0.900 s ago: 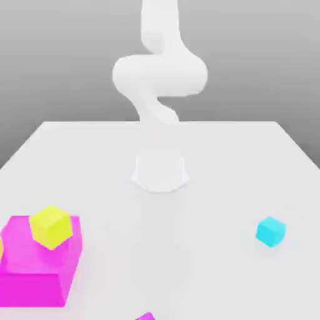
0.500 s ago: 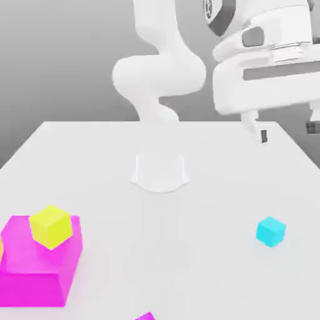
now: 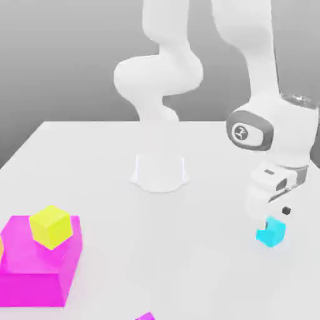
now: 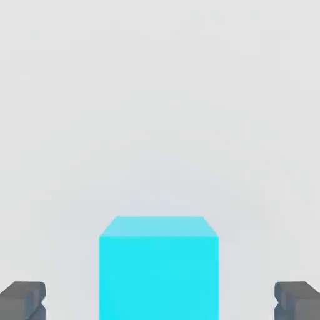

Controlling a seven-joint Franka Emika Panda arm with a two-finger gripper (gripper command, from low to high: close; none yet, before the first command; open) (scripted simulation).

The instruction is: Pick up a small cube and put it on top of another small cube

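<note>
Cyan and smooth, the small plain cube [image 3: 271, 232] sits on the white table [image 3: 206, 162] toward the exterior view's right, well back from the front edge, and we see it resting flat with nothing lifting it. Directly above it hangs our white arm [image 3: 250, 56], bent down from its round base [image 3: 160, 172] at the middle of the table, with the gripper [image 3: 272, 220] lowered so that its tip reaches the top of the cube. From the hand view we look straight down on the same cyan cube [image 4: 159, 265]: it lies centred between two dark grey fingertips [image 4: 22, 301], one on each side, and a clear strip of table shows between each tip and the cube's faces. So we read the jaws as spread wide and released, gripping nothing, with the cube standing between them and untouched.

Well apart, at the exterior view's left front corner, we see a large magenta block [image 3: 39, 262] lying on the table. A small yellow cube [image 3: 51, 226] rests on top of it, turned a little relative to the block's edges. At the very front edge of the exterior view a small sliver of another magenta piece [image 3: 145, 316] pokes into sight; we cannot tell its shape.
</note>
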